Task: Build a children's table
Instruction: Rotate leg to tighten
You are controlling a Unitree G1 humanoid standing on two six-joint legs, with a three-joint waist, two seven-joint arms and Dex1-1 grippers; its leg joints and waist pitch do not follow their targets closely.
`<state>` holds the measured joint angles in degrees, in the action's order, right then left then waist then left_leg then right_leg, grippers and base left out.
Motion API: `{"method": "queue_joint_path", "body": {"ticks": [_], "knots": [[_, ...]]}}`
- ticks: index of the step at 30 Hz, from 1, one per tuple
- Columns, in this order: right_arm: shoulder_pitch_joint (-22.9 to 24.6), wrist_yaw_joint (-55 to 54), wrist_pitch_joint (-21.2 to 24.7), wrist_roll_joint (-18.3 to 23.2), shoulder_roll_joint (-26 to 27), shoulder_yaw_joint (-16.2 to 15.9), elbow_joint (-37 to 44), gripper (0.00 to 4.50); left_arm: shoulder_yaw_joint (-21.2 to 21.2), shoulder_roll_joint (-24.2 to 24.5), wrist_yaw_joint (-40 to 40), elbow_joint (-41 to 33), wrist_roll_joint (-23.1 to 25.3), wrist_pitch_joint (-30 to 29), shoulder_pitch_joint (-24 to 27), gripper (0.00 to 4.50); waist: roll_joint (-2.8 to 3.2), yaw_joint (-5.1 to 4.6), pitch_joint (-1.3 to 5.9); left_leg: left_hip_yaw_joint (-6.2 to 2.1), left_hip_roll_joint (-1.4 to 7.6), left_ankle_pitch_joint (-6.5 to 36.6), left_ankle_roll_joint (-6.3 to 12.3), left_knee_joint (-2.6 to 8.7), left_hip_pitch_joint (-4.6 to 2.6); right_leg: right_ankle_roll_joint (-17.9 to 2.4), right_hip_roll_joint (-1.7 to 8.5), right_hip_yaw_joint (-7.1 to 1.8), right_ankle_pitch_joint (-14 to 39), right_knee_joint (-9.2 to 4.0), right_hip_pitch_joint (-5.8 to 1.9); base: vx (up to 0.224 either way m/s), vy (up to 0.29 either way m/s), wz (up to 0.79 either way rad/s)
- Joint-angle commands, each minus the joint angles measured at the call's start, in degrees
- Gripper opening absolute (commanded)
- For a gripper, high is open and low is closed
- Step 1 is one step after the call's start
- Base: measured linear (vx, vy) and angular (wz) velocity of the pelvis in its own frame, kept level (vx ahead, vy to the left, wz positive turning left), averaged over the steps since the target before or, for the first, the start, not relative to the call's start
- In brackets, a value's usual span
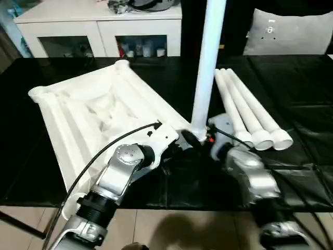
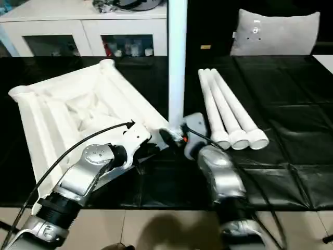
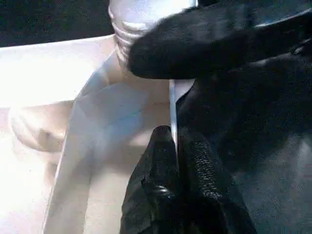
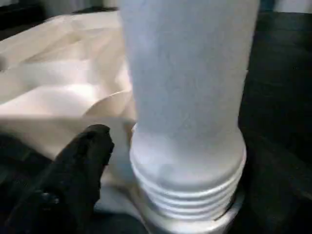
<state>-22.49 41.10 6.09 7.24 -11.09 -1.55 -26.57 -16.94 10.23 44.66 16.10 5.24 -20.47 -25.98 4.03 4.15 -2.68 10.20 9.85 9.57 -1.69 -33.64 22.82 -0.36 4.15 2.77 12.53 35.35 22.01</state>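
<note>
White cabinet [image 1: 99, 23] with glass doors behind the black table [image 1: 302, 88]; grey cushion [image 1: 291, 32] — far right.

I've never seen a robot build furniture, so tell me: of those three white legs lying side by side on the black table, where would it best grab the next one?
Probably the outermost of the three lying legs, on the robot's right, gripped around the tube just behind its flared end. That end points toward the robot, and the black table beside it is bare, leaving room for the right gripper to come from above.
</note>
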Motion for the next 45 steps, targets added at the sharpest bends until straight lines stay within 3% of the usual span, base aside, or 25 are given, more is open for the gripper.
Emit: {"method": "queue_joint_path", "body": {"ticks": [1,5,9,14,21,26,34,39,42,45], "knots": [[0.5,5.9,-0.3,1.2,-1.3,-2.2,1.8,4.44,-0.8,0.9,3.4,-1.4,-1.7,3.6,-0.5,0.0,-0.23,0.38,3.83,-1.44,3.23,10.3,4.06,3.52,-1.18,-13.0,4.24,-2.2,1.3,-4.13,-2.41,0.0,0.0,0.0],[-0.2,12.4,-0.6,1.9,-6.8,-1.8,2.3,4.47,-2.2,4.5,9.6,-0.1,-2.2,7.5,-0.3,0.0,-0.23,1.0,3.93,-1.4,3.29,9.2,5.33,3.22,-1.17,-13.9,4.15,-1.95,-0.1,-3.86,-2.35,0.0,0.0,0.0],[-0.8,18.1,-3.2,-0.1,-11.4,-4.4,2.5,4.47,-3.3,7.4,15.6,1.5,-3.1,11.2,-0.8,0.0,-0.29,1.59,3.88,-1.27,3.43,9.9,4.87,3.2,-1.34,-14.1,4.19,-1.88,1.1,-3.81,-2.24,0.0,0.0,0.0],[-0.7,28.1,-3.9,1.8,-14.6,-6.9,4.2,4.47,-6.3,11.6,25.4,3.2,-3.7,15.6,-1.8,0.0,-0.55,2.15,3.88,-1.17,3.55,10.0,5.69,3.11,-1.38,-14.5,4.36,-1.96,1.6,-3.71,-2.08,0.0,0.0,0.0],[-2.0,32.2,-3.6,2.9,-15.1,-8.9,3.7,3.78,-7.9,13.4,31.1,5.6,-3.9,19.5,-3.6,0.0,-0.4,2.55,3.95,-1.27,3.71,10.4,5.03,3.22,-1.44,-15.1,4.44,-1.87,1.9,-3.42,-2.03,0.0,0.0,0.0],[-2.6,34.6,-2.6,3.2,-15.1,-9.4,3.3,3.35,-8.4,13.6,33.2,7.7,-4.2,21.6,-5.0,0.0,-0.68,2.38,3.92,-1.2,3.6,10.7,4.66,3.2,-1.32,-14.9,4.58,-1.96,3.6,-3.49,-2.15,0.0,0.0,0.0],[-1.5,35.1,-0.5,4.9,-14.5,-9.5,4.4,2.77,-7.2,13.1,32.7,8.2,-5.4,20.9,-5.0,0.0,-0.7,2.46,3.92,-1.19,3.67,10.9,4.51,3.17,-1.42,-15.1,4.52,-1.94,4.1,-3.44,-1.99,0.0,0.0,0.0],[0.7,28.3,4.6,5.9,-9.3,-8.7,6.4,2.72,-3.7,10.8,25.5,4.7,-7.3,14.4,-2.7,0.0,-0.96,2.4,3.82,-1.2,3.66,10.8,4.4,3.28,-1.27,-14.7,4.59,-1.95,5.6,-3.55,-1.91,0.0,0.0,0.0],[0.7,20.0,5.1,3.8,-4.7,-8.7,4.9,2.72,-1.6,9.0,19.3,1.3,-7.6,9.1,-1.1,0.0,-0.98,1.92,3.42,-1.34,3.66,14.3,2.28,3.78,-1.44,-13.7,4.75,-2.12,11.9,-4.0,-1.65,0.0,0.0,0.0],[-2.6,4.3,6.3,1.9,4.2,-6.3,-1.9,2.7,2.1,3.9,7.0,-1.9,-6.1,3.2,0.1,0.0,-1.17,0.02,3.02,-1.67,3.25,17.0,-0.41,4.29,-1.16,-12.7,4.74,-2.14,16.8,-4.21,-1.67,0.0,0.0,0.0]]}}
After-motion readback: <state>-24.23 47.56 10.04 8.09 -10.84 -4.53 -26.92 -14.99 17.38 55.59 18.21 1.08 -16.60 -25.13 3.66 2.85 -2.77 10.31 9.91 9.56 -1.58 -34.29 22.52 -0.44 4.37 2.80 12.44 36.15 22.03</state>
